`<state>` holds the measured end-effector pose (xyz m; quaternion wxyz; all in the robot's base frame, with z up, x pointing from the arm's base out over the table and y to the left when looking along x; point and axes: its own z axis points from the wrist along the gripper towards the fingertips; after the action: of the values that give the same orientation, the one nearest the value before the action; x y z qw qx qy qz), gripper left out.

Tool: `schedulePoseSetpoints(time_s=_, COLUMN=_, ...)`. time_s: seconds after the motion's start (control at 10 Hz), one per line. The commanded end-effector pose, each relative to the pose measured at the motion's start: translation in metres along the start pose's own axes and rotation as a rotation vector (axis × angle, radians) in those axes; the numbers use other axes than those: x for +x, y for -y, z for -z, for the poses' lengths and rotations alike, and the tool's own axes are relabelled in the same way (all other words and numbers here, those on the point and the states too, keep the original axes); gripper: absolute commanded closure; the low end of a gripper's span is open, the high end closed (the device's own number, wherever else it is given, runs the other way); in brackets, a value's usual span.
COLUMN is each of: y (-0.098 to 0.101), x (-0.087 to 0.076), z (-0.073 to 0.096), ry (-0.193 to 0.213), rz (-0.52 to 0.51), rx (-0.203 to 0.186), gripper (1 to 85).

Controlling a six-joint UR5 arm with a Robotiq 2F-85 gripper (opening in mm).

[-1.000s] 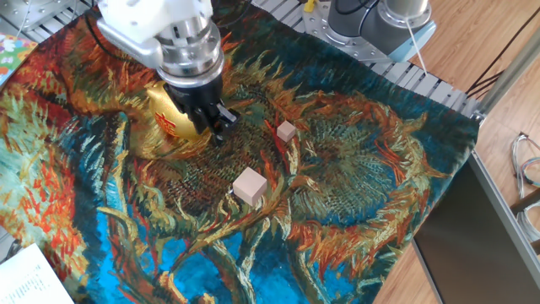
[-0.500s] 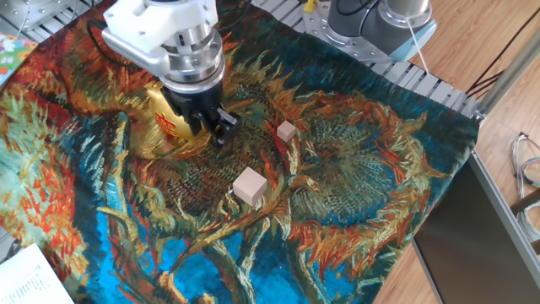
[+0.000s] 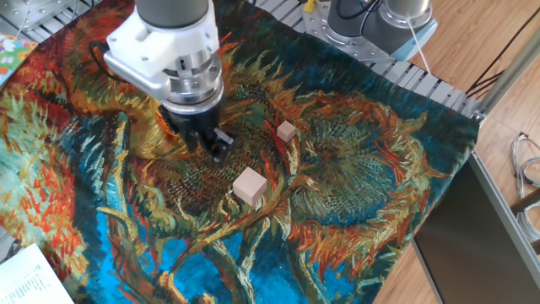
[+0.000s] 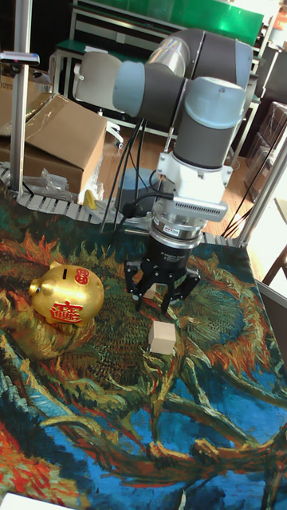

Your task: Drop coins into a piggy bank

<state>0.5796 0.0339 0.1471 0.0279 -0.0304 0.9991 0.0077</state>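
Gold piggy bank (image 4: 66, 296) sat left of the gripper (image 4: 162, 296), whose fingers stood spread, holding nothing visible; centring over the slot mattered.

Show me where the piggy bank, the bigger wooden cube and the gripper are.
piggy bank (image 4: 65, 299): tall fixed view, gold side.
bigger wooden cube (image 3: 250, 186): fixed view, top face.
gripper (image 4: 163, 296): tall fixed view, between fingertips.

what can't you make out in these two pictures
- Piggy bank: hidden behind the arm in the fixed view.
- Small cube: partly blocked by the end effector in the tall view.
- Coins: none discernible in either view.
- Whether the end effector holds a coin: too small to tell.
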Motion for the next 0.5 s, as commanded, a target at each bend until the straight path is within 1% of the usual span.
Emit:
schedulePoseSetpoints(time_s=0.0, y=0.007, x=-0.003, z=0.001, ry=0.011, rz=0.006, rx=0.000, gripper=37.0)
schedulePoseSetpoints(time_s=0.1, y=0.010, x=-0.003, z=0.001, ry=0.012, rz=0.004, rx=0.012, gripper=37.0)
schedulePoseSetpoints(time_s=0.2, y=0.007, x=-0.006, z=0.001, ry=0.022, rz=-0.011, rx=0.001, gripper=37.0)
schedulePoseSetpoints(time_s=0.3, y=0.003, x=-0.011, z=-0.008, ry=0.023, rz=-0.015, rx=0.011, gripper=37.0)
schedulePoseSetpoints(time_s=0.4, y=0.000, x=-0.017, z=-0.019, ry=0.025, rz=-0.021, rx=0.011, gripper=37.3)
